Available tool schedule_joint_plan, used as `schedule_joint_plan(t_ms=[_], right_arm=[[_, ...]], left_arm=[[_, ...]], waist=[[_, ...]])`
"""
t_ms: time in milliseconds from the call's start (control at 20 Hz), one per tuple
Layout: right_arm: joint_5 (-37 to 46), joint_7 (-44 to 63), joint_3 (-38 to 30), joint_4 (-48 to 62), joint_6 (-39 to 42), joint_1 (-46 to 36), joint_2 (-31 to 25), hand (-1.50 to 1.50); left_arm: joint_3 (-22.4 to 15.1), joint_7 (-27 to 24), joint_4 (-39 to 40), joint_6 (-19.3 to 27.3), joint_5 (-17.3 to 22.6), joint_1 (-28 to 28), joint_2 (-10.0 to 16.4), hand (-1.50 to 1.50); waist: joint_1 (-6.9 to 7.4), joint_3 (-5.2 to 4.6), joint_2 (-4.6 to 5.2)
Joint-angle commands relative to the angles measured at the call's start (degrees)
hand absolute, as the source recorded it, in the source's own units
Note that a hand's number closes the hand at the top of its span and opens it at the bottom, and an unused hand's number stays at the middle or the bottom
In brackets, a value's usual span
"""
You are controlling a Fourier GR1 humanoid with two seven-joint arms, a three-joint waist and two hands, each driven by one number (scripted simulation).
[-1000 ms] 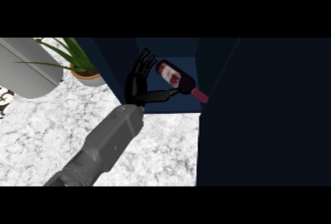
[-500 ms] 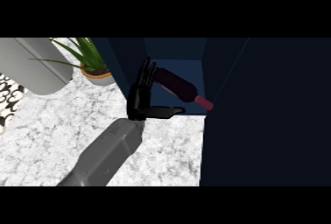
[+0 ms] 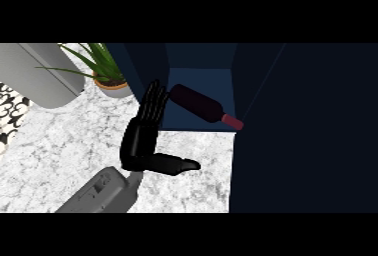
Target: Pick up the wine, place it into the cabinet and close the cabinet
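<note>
Left hand point(image 3: 144, 135) beside wine point(image 3: 198, 104), neck point(image 3: 232, 121) lower-right

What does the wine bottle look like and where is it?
The wine bottle is dark maroon and smooth like glass, with a red cap on its narrow neck. It lies on its side on the blue floor of the open cabinet, slanted, with its fat end toward the back left and its cap toward the front right, near the right wall. The left hand, fingers straight, is right beside the fat end; whether they touch cannot be told.
</note>
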Motion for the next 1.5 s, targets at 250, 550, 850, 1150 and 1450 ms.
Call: schedule_joint_plan(t_ms=[250,550,850,1150,1450], right_arm=[[1.30,-0.29,1.72,-0.20,0.75,-0.16,-0.04,-1.50],[0.15,1.57,4.97,-6.00,10.33,5.04,-6.93,1.50],[-2.27,7.05,11.56,-6.45,12.24,3.32,-7.49,1.50],[-4.46,12.36,21.60,-11.23,10.45,7.74,-4.57,1.50],[5.03,18.89,35.24,-14.19,3.89,5.67,0.22,1.50]], left_arm=[[-3.64,7.83,-29.85,8.58,-6.62,15.53,7.78,-1.50],[-0.10,7.35,-33.41,8.22,-7.09,20.58,11.27,-1.50],[4.35,5.91,-42.32,7.66,-7.70,31.40,18.27,-1.50],[12.86,0.73,-45.26,-0.38,-2.51,43.31,23.28,-1.50],[24.48,0.24,-50.18,-6.45,4.19,51.68,27.61,-1.50]], waist=[[-0.79,-0.01,0.31],[-1.10,-0.01,0.18],[-0.41,-0.06,0.32],[-0.18,-0.12,0.18],[-0.12,-0.21,-0.09]])
